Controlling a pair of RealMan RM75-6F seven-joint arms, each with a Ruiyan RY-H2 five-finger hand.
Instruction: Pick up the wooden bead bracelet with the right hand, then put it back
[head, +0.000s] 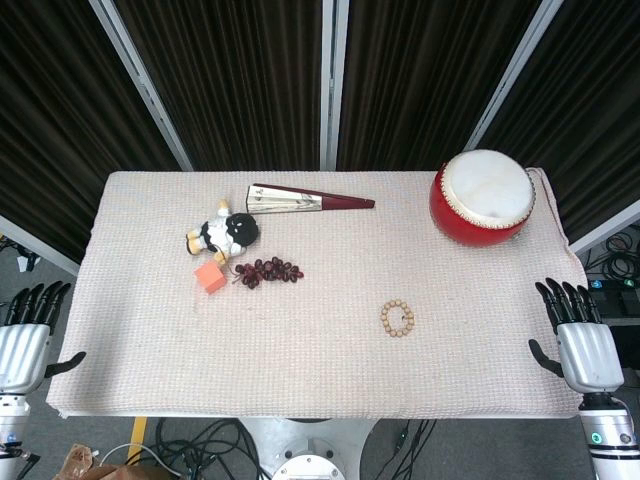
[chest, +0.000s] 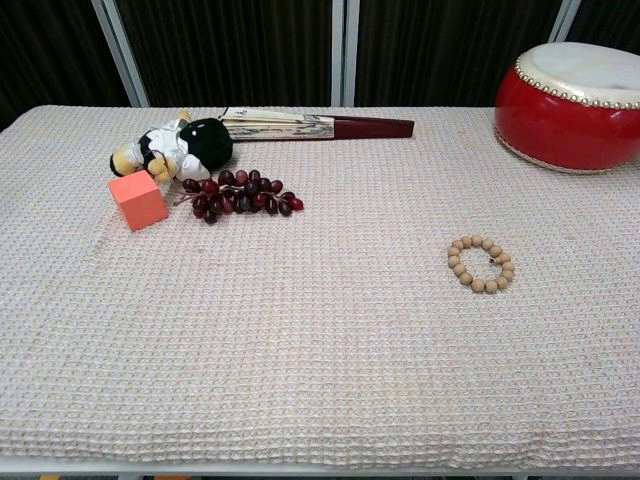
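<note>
Dark curtain panels hang ahead of us, and in front lies the table (head: 330, 380), covered edge to edge in a pale waffle-weave cloth. Going by size, the biggest thing on it is the red drum (head: 482, 198) at the far right corner, then the folded fan (head: 310, 200) along the far edge, the plush toy (head: 224, 234) beside it, the bunch of dark grapes (head: 268, 271), and the small orange block (head: 210, 277) touching the toy's near side.

Our right hand (head: 580, 340) rests off the table's right edge, fingers straight and apart, holding nothing. Our left hand (head: 25, 330) sits the same way off the left edge, fingers spread and empty; the chest view shows neither hand.

The wooden bead bracelet (head: 397, 318) lies flat on the cloth as a closed ring, right of centre, well apart from the right hand and from the drum. In the chest view it (chest: 481, 263) carries one darker spot among the beads, perhaps a knot, though it is too small to tell.

We judge the task at its very start or its very end: the bracelet is down and untouched, nothing gripped. If unstarted, the whole reach, pinch, lift and return remain.
</note>
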